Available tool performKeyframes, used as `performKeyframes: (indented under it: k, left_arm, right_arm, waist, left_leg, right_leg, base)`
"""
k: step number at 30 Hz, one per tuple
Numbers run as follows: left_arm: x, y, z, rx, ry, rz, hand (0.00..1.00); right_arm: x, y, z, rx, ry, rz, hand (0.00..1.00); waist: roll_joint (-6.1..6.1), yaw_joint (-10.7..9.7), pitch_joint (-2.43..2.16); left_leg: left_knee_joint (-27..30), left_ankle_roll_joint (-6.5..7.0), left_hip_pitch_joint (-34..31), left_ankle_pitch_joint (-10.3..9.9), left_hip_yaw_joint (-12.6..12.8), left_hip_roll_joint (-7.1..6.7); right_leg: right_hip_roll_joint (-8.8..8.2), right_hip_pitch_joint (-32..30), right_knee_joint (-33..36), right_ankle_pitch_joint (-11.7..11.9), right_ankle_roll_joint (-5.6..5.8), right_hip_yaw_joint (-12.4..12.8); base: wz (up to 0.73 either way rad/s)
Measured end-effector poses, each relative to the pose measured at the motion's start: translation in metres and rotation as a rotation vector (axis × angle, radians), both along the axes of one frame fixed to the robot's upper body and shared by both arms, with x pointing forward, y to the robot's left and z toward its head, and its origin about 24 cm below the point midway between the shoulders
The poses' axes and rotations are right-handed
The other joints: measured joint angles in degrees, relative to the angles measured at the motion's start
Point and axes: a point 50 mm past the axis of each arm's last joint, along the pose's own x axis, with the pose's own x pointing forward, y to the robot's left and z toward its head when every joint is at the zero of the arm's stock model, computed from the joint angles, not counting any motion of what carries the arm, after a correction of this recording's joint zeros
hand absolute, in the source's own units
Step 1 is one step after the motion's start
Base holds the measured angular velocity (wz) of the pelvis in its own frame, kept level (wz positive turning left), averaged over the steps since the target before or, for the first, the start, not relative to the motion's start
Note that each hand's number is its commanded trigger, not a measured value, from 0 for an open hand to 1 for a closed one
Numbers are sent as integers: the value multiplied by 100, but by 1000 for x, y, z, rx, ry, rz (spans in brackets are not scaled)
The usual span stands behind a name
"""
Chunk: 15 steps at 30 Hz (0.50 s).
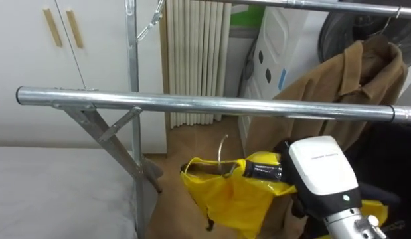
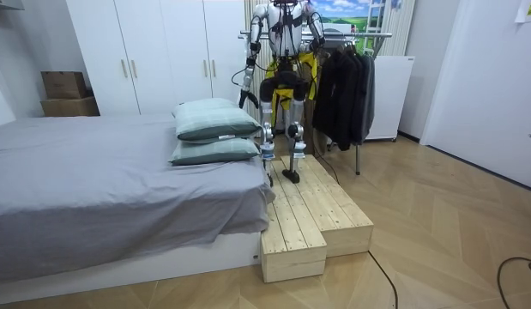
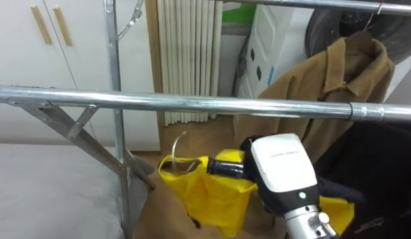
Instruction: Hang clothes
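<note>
White wardrobe doors [image 1: 32, 60] with wooden handles stand behind the grey bed [image 1: 52, 192] at left. Across the middle runs a silver metal rack rail [image 1: 205, 103]. Below it, a yellow garment [image 1: 225, 196] on a wire-hooked hanger [image 1: 223, 154] sits in the dark right hand [image 1: 263, 170], whose fingers curl round its collar just right of the hook. Farther right, a brown coat [image 1: 344, 79] hangs on the upper rail [image 1: 311, 5]. In the room view the left hand [image 2: 244, 93] hangs at the robot's side.

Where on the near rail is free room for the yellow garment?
Free: near rail from left end to the right joint, above the yellow garment in the right hand. Crowded: past the joint, dark clothes; brown coat behind.
</note>
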Motion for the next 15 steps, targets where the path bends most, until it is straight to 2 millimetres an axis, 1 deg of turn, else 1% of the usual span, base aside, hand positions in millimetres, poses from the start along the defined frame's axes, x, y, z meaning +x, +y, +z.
performKeyframes:
  k: [4, 9, 13, 15]
  left_arm:
    - [-5, 2, 0, 12, 11, -1, 0]
    - [-5, 4, 1, 19, 12, -7, 0]
    - [-5, 5, 1, 22, 16, -21, 0]
    - [-5, 4, 1, 22, 20, -36, 0]
  right_arm:
    - [-4, 5, 18, 26, -129, 41, 100]
    - [-4, 3, 20, 9, -134, 48, 100]
    - [-4, 3, 20, 2, -134, 50, 100]
    - [-4, 3, 20, 1, -134, 55, 100]
  waist:
    - [-13, -27, -1]
    - [-48, -31, 13]
    - [-90, -85, 26]
    - [-95, -109, 25]
  left_leg:
    - [-1, 0, 10, 0, -5, 0]
    - [-2, 0, 9, 0, -8, 6]
    - [-2, 0, 7, 0, -8, 8]
    - [0, 0, 8, 0, -2, 7]
  right_leg:
    - [1, 6, 2, 0, 0, 4]
    - [4, 6, 5, 0, 0, 5]
    - [3, 6, 5, 0, 0, -8]
    - [4, 5, 5, 0, 0, -10]
  base:
    - [-3]
    - [1]
    - [0]
    - [0]
